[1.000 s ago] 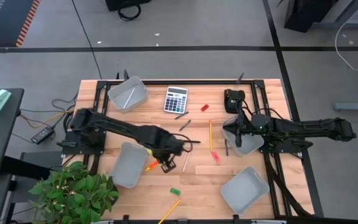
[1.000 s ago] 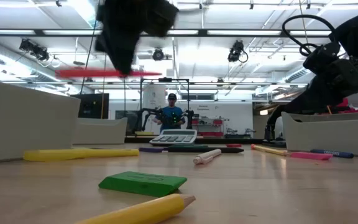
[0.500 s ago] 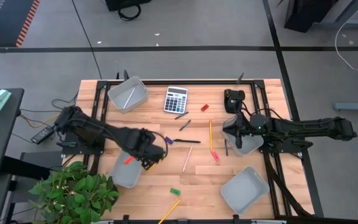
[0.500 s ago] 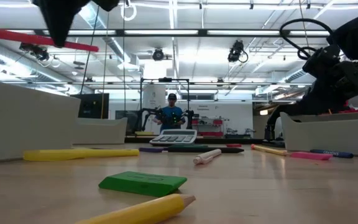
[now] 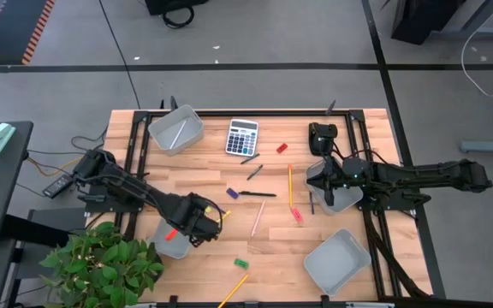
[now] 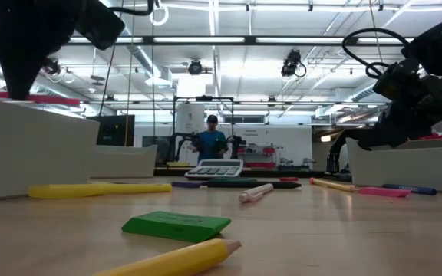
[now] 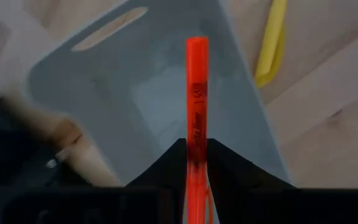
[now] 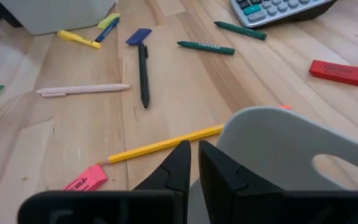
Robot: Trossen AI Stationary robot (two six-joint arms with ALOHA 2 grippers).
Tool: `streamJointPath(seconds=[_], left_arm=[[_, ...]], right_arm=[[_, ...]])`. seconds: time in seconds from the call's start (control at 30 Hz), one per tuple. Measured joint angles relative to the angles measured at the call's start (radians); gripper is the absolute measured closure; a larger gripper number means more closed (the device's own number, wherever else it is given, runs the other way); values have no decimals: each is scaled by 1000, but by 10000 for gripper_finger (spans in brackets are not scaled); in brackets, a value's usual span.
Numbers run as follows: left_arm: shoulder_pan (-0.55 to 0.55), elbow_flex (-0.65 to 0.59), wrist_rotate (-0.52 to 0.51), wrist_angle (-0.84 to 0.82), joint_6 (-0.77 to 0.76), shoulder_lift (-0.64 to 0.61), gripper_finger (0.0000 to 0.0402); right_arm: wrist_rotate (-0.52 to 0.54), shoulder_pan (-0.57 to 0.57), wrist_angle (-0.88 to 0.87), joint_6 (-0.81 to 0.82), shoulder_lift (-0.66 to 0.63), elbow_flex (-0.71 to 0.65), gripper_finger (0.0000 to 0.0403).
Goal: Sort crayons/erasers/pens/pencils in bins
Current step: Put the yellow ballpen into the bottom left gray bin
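Note:
My left gripper (image 5: 187, 224) hangs over the near-left bin (image 5: 163, 244), shut on an orange-red highlighter (image 7: 196, 93). In the low view the highlighter (image 6: 41, 99) lies level at about the height of the bin's rim. My right gripper (image 5: 319, 181) waits at the left rim of the right-hand bin (image 5: 342, 195); its fingers (image 8: 180, 163) are shut on nothing. Pens, pencils, crayons and erasers lie loose on the table between the two arms. My left gripper pinches the highlighter between its two fingers at a stretch (image 7: 196, 149) near its middle. The fingers point down from above and lie across the stick. The highlighter is level and clear of the bin's floor, one end (image 7: 197, 43) reaching out over the bin.
A far-left bin (image 5: 176, 130) holds a pale pencil. A calculator (image 5: 242, 137), red eraser (image 5: 282, 147), black pen (image 5: 255, 194), yellow pencil (image 5: 290, 184), pink eraser (image 5: 296, 214) and green eraser (image 5: 241, 263) lie mid-table. Another bin (image 5: 337, 261) stands near right. A plant (image 5: 101, 265) stands at the near-left corner.
My left gripper has carried the highlighter toward the table's left edge, from beside the near-left bin to above it, and has sunk a little. Its wrist has rolled, so the highlighter has turned about; it now lies level near the rim.

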Motion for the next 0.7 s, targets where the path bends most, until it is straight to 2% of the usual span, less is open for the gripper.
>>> streamJointPath(seconds=[0.3, 0.43, 0.63, 0.7], left_arm=[[10, -26, -7, 40, -3, 0, 302], [35, 43, -22, 41, 40, 0, 300], [47, 123, -236, 215, 279, -1, 315], [48, 112, -253, 262, 319, 0, 320]], right_arm=[[0, 0, 2, 13, 0, 0, 362], [-1, 0, 3, 31, 0, 0, 362], [-3, 0, 12, 35, 0, -1, 362], [-22, 0, 13, 63, 0, -1, 362]])
